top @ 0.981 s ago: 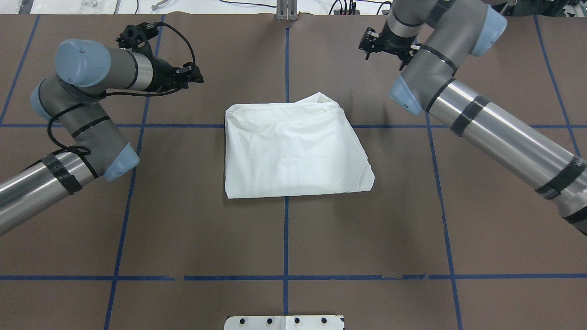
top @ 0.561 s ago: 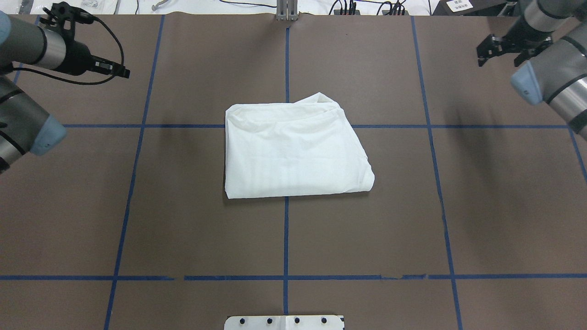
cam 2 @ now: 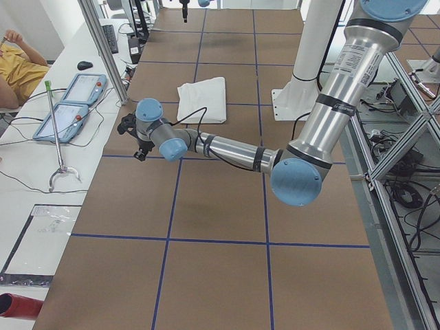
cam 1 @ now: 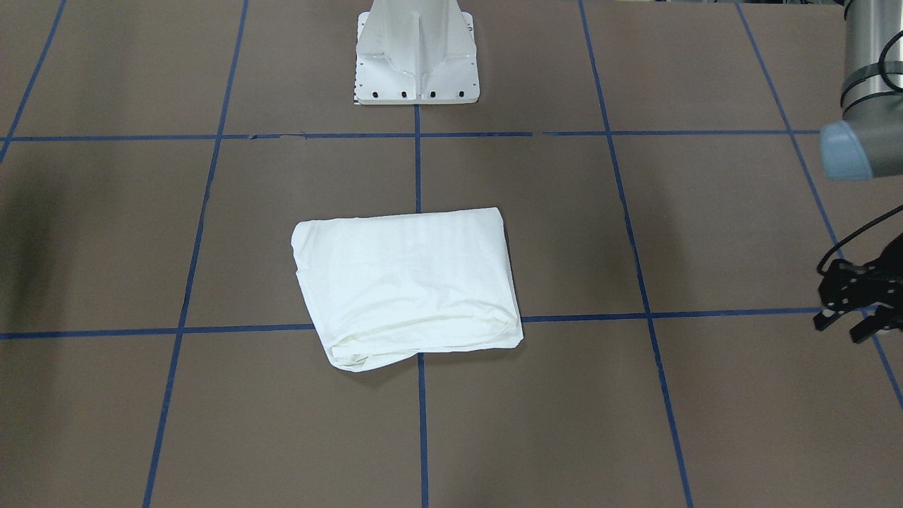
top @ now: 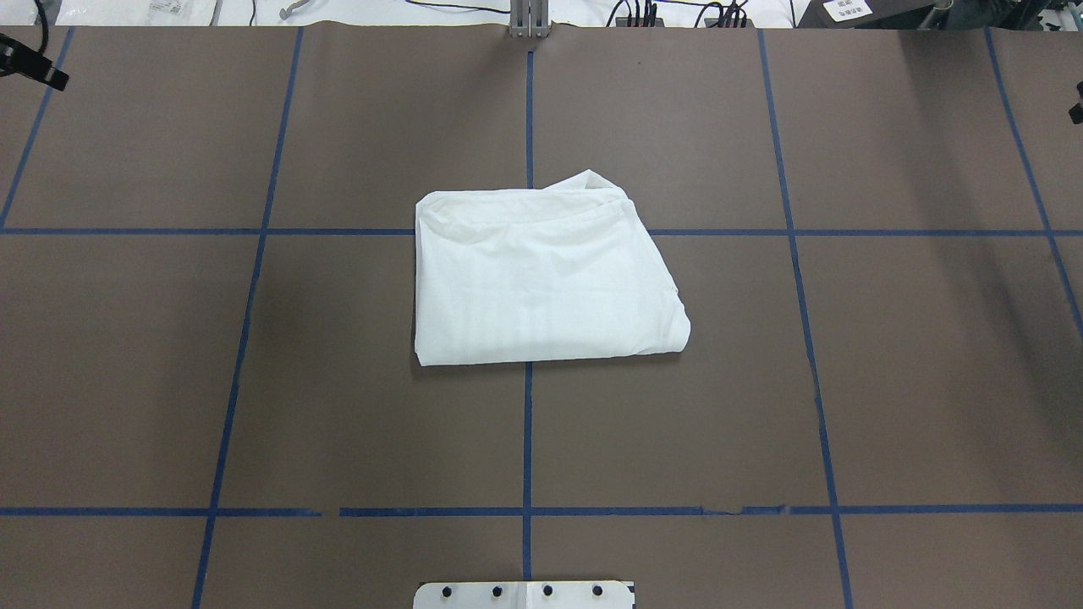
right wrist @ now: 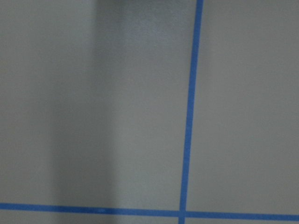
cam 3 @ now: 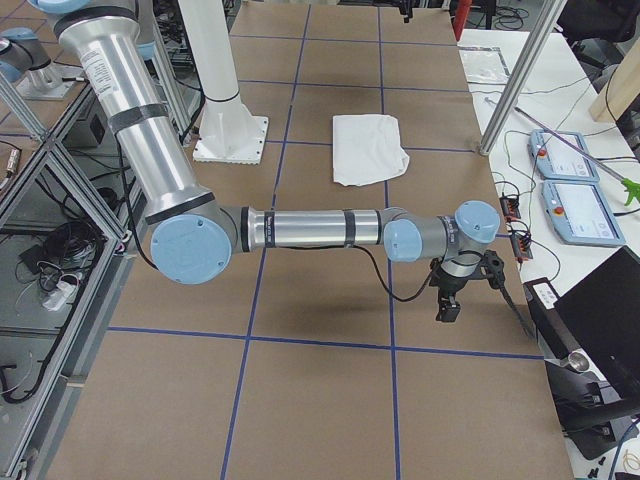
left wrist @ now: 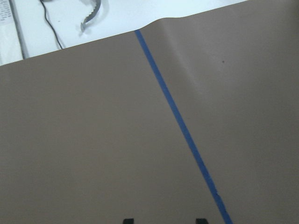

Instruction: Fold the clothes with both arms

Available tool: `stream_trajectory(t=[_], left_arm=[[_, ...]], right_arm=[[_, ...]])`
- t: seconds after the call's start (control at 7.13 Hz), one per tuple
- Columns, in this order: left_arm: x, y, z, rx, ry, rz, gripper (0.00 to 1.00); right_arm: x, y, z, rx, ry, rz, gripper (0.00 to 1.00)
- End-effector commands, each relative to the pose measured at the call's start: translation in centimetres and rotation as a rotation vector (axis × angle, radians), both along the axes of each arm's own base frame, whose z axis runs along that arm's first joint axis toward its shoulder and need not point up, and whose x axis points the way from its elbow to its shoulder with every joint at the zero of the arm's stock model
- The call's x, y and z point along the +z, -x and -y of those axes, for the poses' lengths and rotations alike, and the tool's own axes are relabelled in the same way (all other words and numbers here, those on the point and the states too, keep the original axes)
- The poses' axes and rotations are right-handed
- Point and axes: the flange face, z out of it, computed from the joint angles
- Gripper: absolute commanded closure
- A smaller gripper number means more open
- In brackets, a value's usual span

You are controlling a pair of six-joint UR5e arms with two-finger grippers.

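Sitting midway, well apart from both, your shirt point(top: 541, 283) favours neither; left gripper point(cam 1: 844, 326) gapes empty, right gripper point(cam 3: 458, 296) does too.

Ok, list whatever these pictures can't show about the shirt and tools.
Shirt: any print, collar and label, hidden inside the folds, every view.
Right tool: exactly how wide open; cut by the overhead view's edge, small from the side, absent from its wrist camera.
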Motion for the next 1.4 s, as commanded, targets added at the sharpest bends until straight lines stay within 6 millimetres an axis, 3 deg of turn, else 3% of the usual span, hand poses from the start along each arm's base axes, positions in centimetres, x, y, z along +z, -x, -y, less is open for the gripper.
stream_trajectory(t=[0.0,0.14,0.28,0.42,0.56,0.7,0.84,0.98,1.12,1.26], left_arm=[[3.1,5.7,-0.5,0.018,0.060,0.073,0.45],[5.1,6.8,-0.9,0.007,0.093,0.078,0.45],[8.5,8.2,-3.3,0.056,0.073,0.097,0.42],[9.0,9.2,-6.3,0.137,-0.035,0.128,0.26],[9.2,9.3,-6.9,0.118,-0.016,0.124,0.01],[12.1,8.9,-6.2,0.070,0.097,0.097,0.00],[10.8,9.2,-6.7,0.035,0.071,0.082,0.00],[11.2,8.7,-7.6,0.006,0.088,0.074,0.00],[9.1,8.7,-7.5,-0.035,-0.003,0.051,0.00],[13.2,8.8,-7.0,-0.082,0.067,0.054,0.00]], right_arm=[[1.2,-2.9,-6.4,0.008,0.026,0.001,0.00],[1.9,-2.5,-10.0,-0.001,0.025,-0.001,0.00],[1.1,-0.8,-11.3,-0.034,0.006,0.000,0.00],[-3.3,-0.2,-10.4,-0.033,-0.077,0.018,0.00],[-3.8,2.7,-10.7,-0.083,-0.078,-0.031,0.00],[-2.1,7.1,-10.3,-0.152,-0.045,-0.054,0.00],[-5.3,7.1,-10.3,-0.134,-0.089,-0.036,0.00],[-3.1,6.9,-10.4,-0.145,-0.074,-0.062,0.00],[-2.9,6.9,-10.7,-0.135,-0.059,-0.057,0.00],[-2.8,6.6,-11.4,-0.134,-0.071,-0.064,0.00]])
